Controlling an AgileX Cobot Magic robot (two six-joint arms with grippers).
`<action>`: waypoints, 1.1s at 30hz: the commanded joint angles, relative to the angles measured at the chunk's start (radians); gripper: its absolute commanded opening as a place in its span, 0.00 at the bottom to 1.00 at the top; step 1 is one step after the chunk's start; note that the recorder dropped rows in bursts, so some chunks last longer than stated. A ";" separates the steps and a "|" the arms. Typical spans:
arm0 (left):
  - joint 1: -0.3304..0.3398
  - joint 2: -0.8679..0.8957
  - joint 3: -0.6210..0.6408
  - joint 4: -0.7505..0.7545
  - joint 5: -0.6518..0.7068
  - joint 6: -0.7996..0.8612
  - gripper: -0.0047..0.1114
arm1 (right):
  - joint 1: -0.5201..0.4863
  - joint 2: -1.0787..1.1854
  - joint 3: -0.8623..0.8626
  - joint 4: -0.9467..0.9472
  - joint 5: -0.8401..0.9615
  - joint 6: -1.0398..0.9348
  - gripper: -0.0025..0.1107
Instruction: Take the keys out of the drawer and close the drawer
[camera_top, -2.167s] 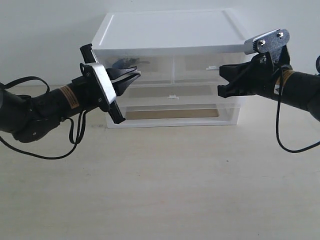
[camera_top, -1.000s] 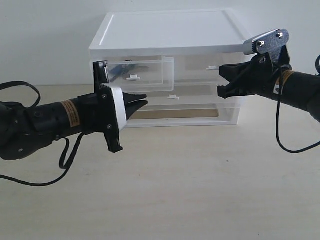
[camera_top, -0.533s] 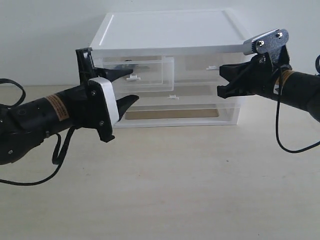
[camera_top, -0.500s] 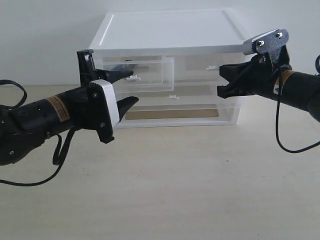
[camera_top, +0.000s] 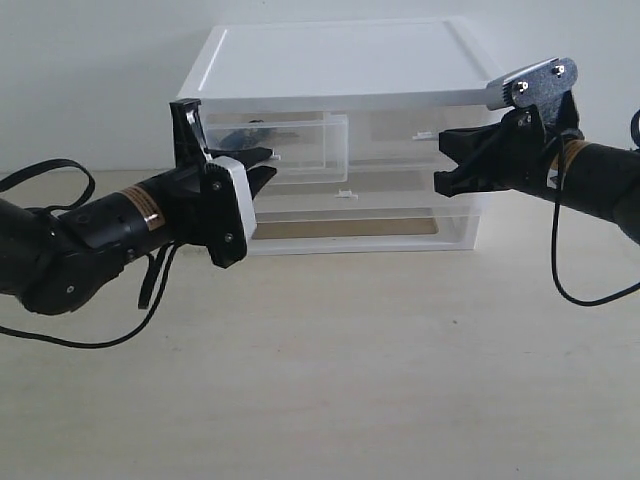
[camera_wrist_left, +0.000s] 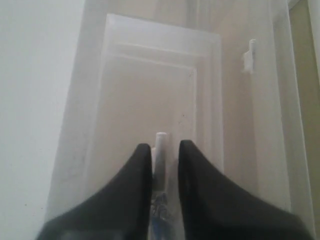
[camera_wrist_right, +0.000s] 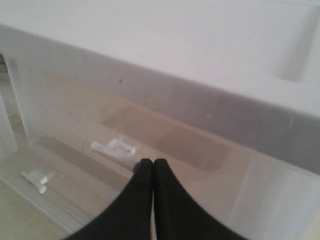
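The drawer (camera_top: 300, 148), the upper left one of the white cabinet (camera_top: 340, 60), stands pulled part-way out. The keys (camera_top: 246, 130) show as a dark bunch inside it, towards its back left; in the left wrist view a bluish blur of the keys (camera_wrist_left: 160, 216) shows through the plastic. My left gripper (camera_top: 264, 163) is at the drawer front, its fingers (camera_wrist_left: 140, 165) either side of the white tab handle (camera_wrist_left: 161, 142), narrowly apart, with a sliver of gap on one side. My right gripper (camera_top: 438, 160) hovers shut at the cabinet's right front; it (camera_wrist_right: 153, 163) holds nothing.
The matching right half-width drawer (camera_top: 410, 140) is pushed in, its tab (camera_wrist_right: 114, 147) just off my right fingertips. Below lie a full-width drawer (camera_top: 345, 195) and a bottom drawer (camera_top: 345, 228). The beige tabletop (camera_top: 340, 380) stretches in front of the cabinet.
My left gripper rose from below the drawer front to the tab handle, and its jaws went from shut to wide open to narrow around the tab. The right arm stayed still.
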 joint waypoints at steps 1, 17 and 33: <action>-0.004 0.001 -0.009 -0.032 -0.016 0.011 0.08 | -0.014 0.003 -0.033 0.143 0.033 -0.003 0.02; -0.044 -0.058 0.043 -0.142 -0.015 0.081 0.08 | -0.014 0.003 -0.033 0.149 0.034 -0.008 0.02; -0.096 -0.159 0.156 -0.136 -0.018 0.111 0.08 | -0.014 0.003 -0.033 0.160 0.040 -0.010 0.02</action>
